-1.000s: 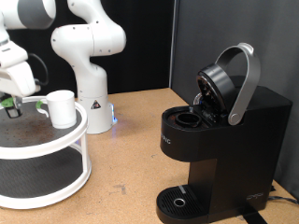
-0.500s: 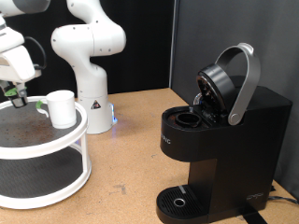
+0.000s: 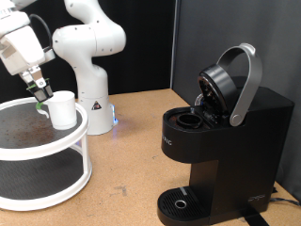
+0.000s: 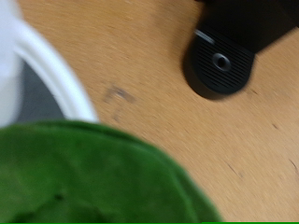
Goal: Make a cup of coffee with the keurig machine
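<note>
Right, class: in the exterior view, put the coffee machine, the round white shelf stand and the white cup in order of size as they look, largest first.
1. Coffee machine, though it stands nearer the camera.
2. Round white shelf stand, partly cut off at the left edge, so its rank against the machine is unsure.
3. White cup, clearly smallest.

— Kind of place? A robotics lab or test bench, set up as a mock coffee corner.

— Evidence? White robot arm (image 3: 87, 47) bolted by its base to a bare wooden tabletop (image 3: 132, 141) at the back, left of centre; black backdrop curtain (image 3: 141, 38) behind, far side. Black keurig machine (image 3: 221, 141) at the right with lid raised; white two-tier round stand (image 3: 42, 155) at the near left. No household cabinetry, only staged props.
</note>
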